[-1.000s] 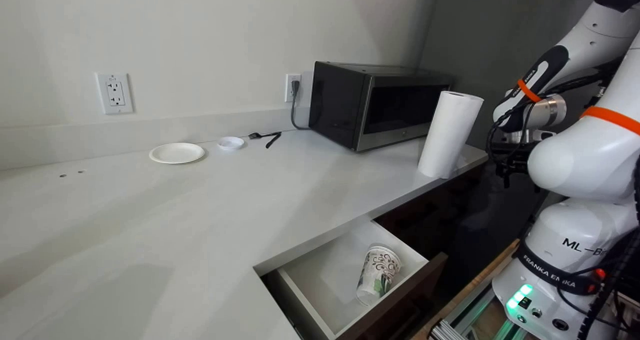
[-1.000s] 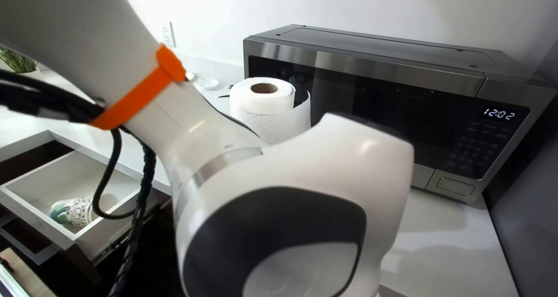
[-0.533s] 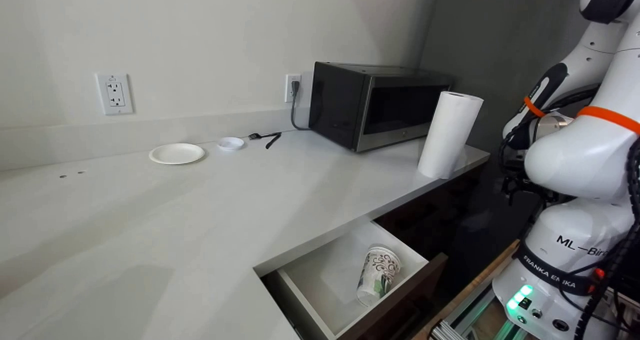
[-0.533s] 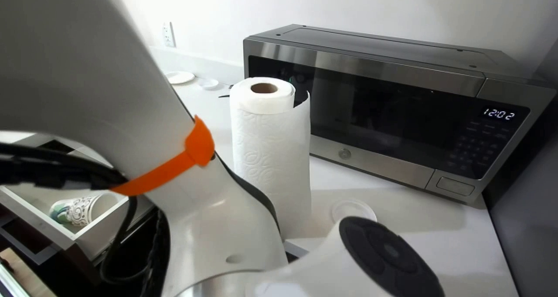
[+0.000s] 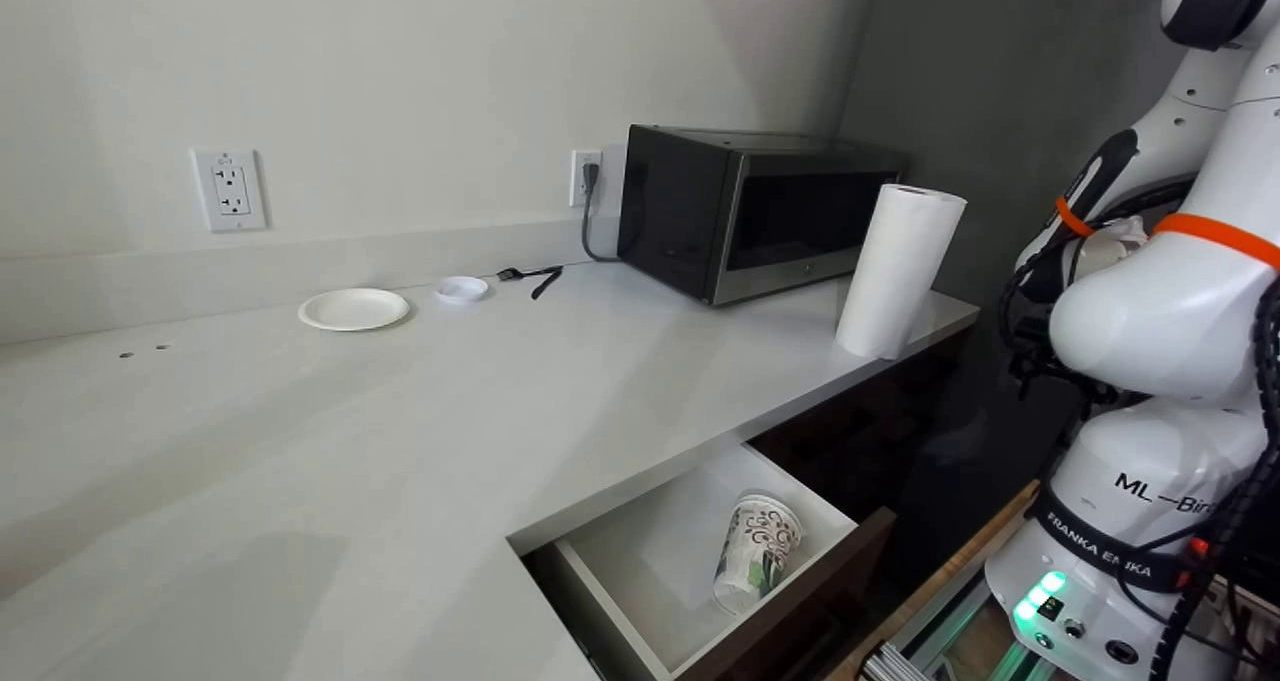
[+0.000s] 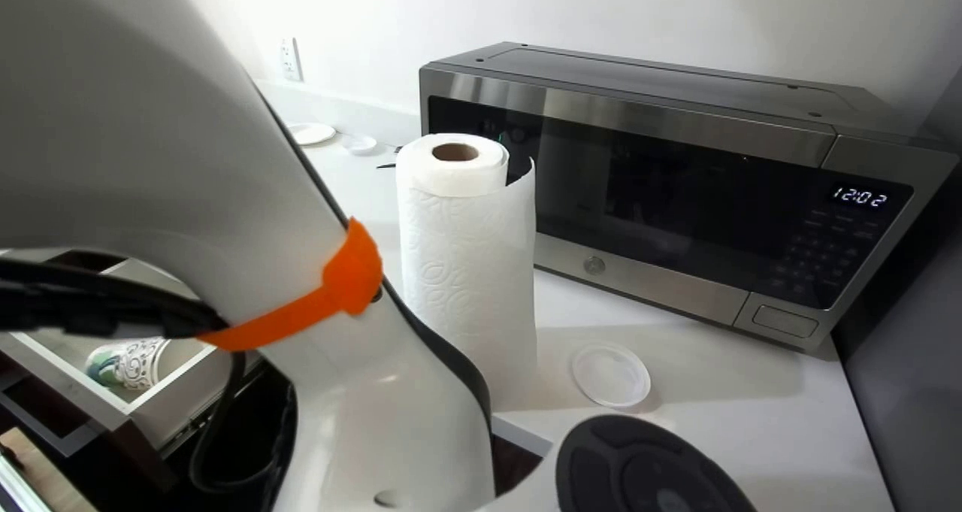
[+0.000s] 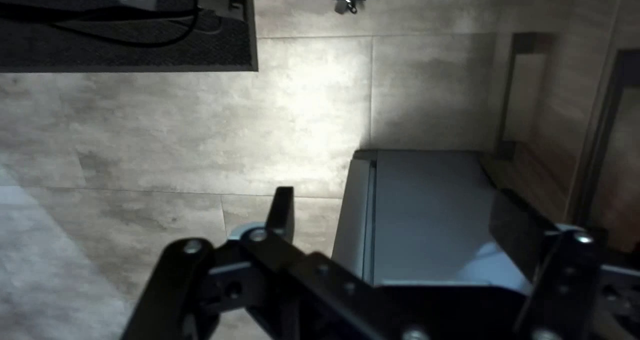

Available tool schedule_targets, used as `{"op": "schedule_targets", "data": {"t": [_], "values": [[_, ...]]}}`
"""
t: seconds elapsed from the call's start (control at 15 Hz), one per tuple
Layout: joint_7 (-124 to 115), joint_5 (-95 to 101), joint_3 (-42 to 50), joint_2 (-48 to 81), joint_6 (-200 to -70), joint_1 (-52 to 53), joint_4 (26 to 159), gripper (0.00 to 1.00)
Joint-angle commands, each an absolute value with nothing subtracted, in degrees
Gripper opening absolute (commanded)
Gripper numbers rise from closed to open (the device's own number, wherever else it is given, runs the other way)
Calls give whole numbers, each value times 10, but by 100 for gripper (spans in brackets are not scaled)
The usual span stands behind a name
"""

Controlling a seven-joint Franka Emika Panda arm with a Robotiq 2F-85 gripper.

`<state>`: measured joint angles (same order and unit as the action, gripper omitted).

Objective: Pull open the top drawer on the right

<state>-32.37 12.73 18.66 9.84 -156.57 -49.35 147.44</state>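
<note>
Below the counter (image 5: 450,441), a drawer (image 5: 650,561) stands pulled out, with a cup (image 5: 757,553) lying inside; toward the roll (image 5: 900,271), dark fronts (image 5: 850,411) sit in deep shadow — you can't tell which drawer is meant. Your tool (image 7: 397,195) hangs well apart from the pulled-out one — fingers (image 7: 285,205) spread wide, floor (image 7: 300,115) and a grey box (image 7: 430,205) showing past it in the wrist view.

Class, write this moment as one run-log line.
drawer: pulled out; patterned cup: lying inside; pincer: open, empty, apart from drawer; paper-towel roll: standing on counter
</note>
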Motion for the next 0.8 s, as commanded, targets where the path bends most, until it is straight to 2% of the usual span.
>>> {"op": "schedule_targets", "data": {"t": [0.0,0.2,0.4,0.47,0.73], "values": [[-278,-15,201,128,-1630,-465,1476,100],[-190,-149,93,135,-1592,-563,1454,100],[-92,-273,39,160,-1559,-609,1415,100],[-72,-286,75,170,-1537,-576,1402,100],[-82,-269,105,162,-1532,-551,1408,100]]}}
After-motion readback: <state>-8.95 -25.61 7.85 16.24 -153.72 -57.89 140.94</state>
